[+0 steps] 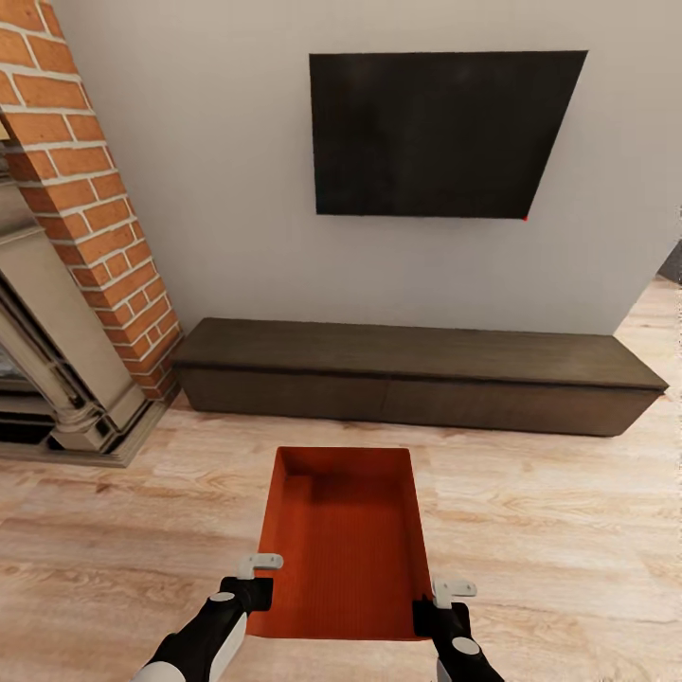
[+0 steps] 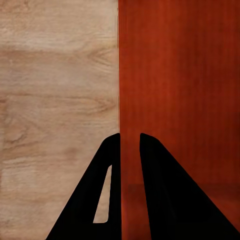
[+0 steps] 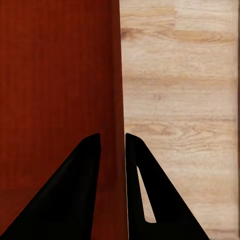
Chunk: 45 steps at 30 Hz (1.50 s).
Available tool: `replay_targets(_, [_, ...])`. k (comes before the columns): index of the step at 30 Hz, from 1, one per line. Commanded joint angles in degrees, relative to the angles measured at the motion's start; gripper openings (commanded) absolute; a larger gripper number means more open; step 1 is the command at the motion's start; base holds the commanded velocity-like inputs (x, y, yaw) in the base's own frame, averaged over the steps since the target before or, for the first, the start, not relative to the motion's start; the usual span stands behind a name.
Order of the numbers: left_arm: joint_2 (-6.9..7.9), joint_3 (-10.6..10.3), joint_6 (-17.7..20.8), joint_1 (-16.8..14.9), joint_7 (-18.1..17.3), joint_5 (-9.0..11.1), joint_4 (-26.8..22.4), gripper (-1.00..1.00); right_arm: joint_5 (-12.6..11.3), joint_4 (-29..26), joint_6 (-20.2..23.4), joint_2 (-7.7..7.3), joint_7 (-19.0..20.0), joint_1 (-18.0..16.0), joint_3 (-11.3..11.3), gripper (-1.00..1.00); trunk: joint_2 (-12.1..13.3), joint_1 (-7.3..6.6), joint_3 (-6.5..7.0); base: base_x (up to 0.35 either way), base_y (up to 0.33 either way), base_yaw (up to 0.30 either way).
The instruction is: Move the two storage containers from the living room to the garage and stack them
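Observation:
One orange-red storage container (image 1: 346, 545) hangs open side up between my two arms, over the living room's light wood planks. My left gripper (image 1: 254, 592) is shut on its left wall near the close corner, and my right gripper (image 1: 438, 606) is shut on its right wall. In the left wrist view the left gripper (image 2: 130, 136) straddles the thin wall of the container (image 2: 180, 75), one black finger (image 2: 165, 195) inside. In the right wrist view the right gripper (image 3: 112, 136) clamps the container (image 3: 55, 75) the same way. The bin is empty. The garage is out of view.
A low dark wooden cabinet (image 1: 417, 374) runs along the wall ahead, under a black wall TV (image 1: 440, 133). A red brick fireplace (image 1: 85, 218) with a stone surround stands at the left. Light wood floor (image 1: 568, 530) lies between me and the cabinet.

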Motion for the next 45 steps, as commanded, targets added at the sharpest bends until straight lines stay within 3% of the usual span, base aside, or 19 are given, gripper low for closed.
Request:
replay_targets(1, [-0.67, -0.7, 0.3, 0.0, 0.2, 0.1, -0.3, -1.00, 0.2, 1.1, 1.5, 0.10, 0.1, 0.0, 0.1, -1.00, 0.4, -0.23, 0.15, 0.000, 0.000, -0.149])
replay_targets(45, [-0.67, -0.7, 0.3, 0.0, 0.2, 0.1, -0.3, -1.00, 0.2, 1.1, 1.5, 0.10, 0.1, 0.0, 0.0, -1.00, 18.0, -9.89, 8.05, 0.000, 0.000, -0.152])
